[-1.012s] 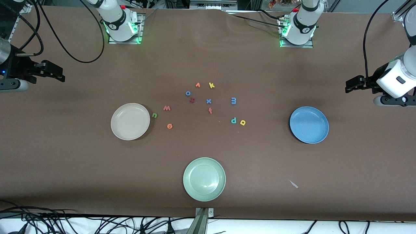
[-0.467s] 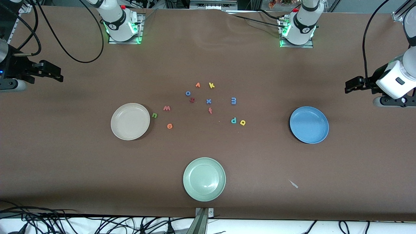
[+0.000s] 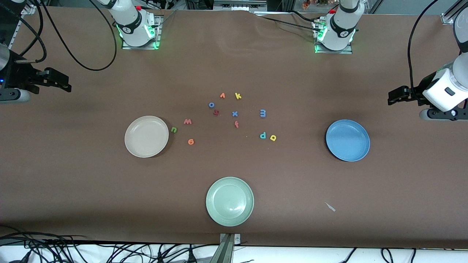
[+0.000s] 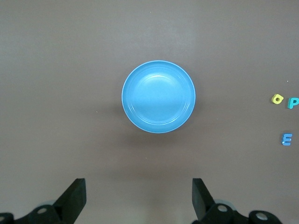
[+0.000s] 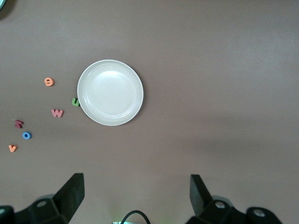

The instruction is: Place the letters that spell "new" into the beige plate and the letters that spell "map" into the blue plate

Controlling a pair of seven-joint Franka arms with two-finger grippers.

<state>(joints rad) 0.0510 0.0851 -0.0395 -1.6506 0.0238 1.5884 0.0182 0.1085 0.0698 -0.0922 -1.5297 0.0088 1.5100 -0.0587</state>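
Tabletop (image 3: 73, 182): brown, carrying all below. My left jaws (image 4: 138, 198): spread wide, empty, high over the tabletop's left-arm end, waiting. My right jaws (image 5: 135, 196): likewise wide and empty, over the right-arm end. Beige plate (image 3: 146, 136): empty, toward my right arm's end, so I judge that arm will serve it. Blue plate (image 3: 347, 140): empty, toward my left arm's end. Green plate (image 3: 230, 201): empty, nearest the camera, no part in the task. Letters, all flat on the tabletop between the beige and blue plates: n (image 3: 174, 129) touching or just beside the beige rim, w (image 3: 187, 121) and e (image 3: 191, 141) near it; m (image 3: 263, 113), p (image 3: 263, 136) and a (image 3: 272, 137) nearer the blue plate, p and a side by side. Spare letters clustered in the middle: k (image 3: 238, 96), v (image 3: 222, 95), o (image 3: 211, 105), x (image 3: 234, 114), two dark red ones. Nothing sorted yet.
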